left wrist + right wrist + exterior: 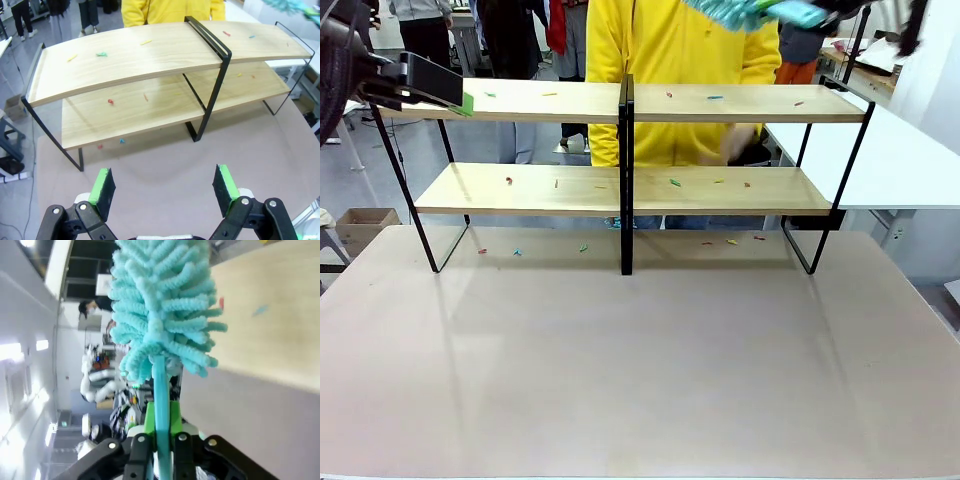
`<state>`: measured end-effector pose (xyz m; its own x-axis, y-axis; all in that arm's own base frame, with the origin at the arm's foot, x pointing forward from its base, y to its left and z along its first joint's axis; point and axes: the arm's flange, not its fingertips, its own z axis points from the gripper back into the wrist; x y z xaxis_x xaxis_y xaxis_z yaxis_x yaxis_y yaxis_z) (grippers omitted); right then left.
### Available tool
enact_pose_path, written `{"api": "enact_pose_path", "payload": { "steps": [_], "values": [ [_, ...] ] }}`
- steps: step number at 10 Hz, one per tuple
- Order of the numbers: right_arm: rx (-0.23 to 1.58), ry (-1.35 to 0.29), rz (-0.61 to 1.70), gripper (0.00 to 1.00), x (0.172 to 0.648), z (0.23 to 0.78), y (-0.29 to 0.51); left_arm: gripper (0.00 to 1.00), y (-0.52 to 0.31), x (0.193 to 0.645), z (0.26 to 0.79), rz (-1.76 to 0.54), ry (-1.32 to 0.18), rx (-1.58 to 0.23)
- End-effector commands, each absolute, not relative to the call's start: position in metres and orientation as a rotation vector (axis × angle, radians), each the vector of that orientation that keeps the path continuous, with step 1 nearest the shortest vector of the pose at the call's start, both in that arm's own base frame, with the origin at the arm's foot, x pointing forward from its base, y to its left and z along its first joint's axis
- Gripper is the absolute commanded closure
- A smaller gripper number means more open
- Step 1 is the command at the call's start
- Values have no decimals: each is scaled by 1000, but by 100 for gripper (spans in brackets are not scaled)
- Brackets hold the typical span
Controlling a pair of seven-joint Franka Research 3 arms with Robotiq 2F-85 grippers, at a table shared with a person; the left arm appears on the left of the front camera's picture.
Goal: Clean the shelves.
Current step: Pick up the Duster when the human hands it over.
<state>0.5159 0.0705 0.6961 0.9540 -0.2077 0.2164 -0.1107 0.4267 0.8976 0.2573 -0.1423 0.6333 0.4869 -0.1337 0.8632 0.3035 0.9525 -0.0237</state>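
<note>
The shelves [720, 190] stand on the far half of the table [640, 380], long axis running left to right: two boards, one central upright. Coloured scraps [675, 183] lie on both boards. Our left gripper [165, 185] gapes wide, empty. The right wrist view resolves our right gripper [161, 422] clamped on one teal duster [160, 305].

Bright, even overhead light; soft shadows lie under the shelves [720, 190] on the tabletop [640, 380]. The left wrist view bows them; the duster [750, 12] is blurred in the front view.
</note>
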Motion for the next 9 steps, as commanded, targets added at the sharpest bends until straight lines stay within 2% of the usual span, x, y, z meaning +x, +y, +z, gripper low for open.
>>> {"api": "enact_pose_path", "payload": {
  "steps": [1,4,6,8,9],
  "values": [
    [1131,-256,105,100,417,732,8,0,-142,258,634,-264,-1031,-180],
    [995,-244,158,100,287,741,-69,0,-142,258,634,-264,-1031,-180],
    [967,-451,100,100,218,741,-120,0,-142,258,634,-264,-1031,-180],
    [910,-542,90,100,182,726,-150,0,-142,258,634,-264,-1031,-180],
    [952,-563,171,100,171,718,-157,0,-142,258,634,-264,-1031,-180]
  ]
}}
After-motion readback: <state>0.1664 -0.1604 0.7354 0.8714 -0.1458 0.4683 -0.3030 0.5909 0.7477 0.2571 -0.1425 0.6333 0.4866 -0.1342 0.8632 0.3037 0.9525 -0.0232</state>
